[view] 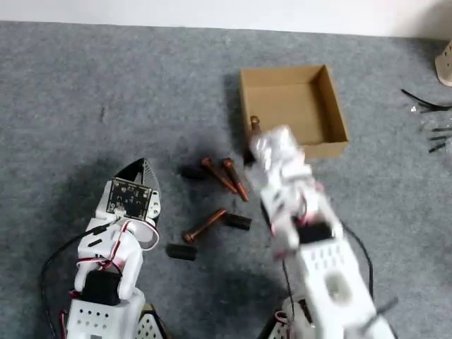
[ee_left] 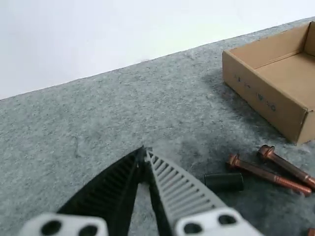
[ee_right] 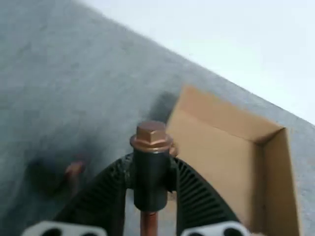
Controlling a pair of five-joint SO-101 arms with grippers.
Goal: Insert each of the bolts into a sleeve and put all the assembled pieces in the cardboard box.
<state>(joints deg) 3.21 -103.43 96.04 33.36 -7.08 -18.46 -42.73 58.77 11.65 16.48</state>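
Far left on the grey felt tabletop (view: 70,92), the left gripper (view: 146,164) sits low with its fingers pressed together, tips meeting and nothing pinched (the left wrist view makes that pretty obvious).

Just right of it is the loose hardware. One black sleeve (view: 181,251) lies nearest the arm bases, with a copper bolt (view: 205,226) lying slanted beside it, head end towards that sleeve. A second sleeve (view: 237,222) is just off that bolt's threaded end; can't tell if they touch. Further up there's a third sleeve (view: 192,171) next to the heads of two more bolts (view: 220,176), which lie side by side and angled the same way.

Next over, the right gripper (ee_right: 150,169) is pinching an assembled piece (ee_right: 150,184). It's a black sleeve with a bolt through it, hex head (ee_right: 151,136) sticking out past the fingers and the shank showing on the other side. In the high view that head sits right at the left wall of the cardboard box (view: 328,150), roughly halfway along it. Whether it's actually over the inside, can't tell.

The box is open-topped, well apart from the left arm. Way out right lie a few thin black bits (view: 427,106).
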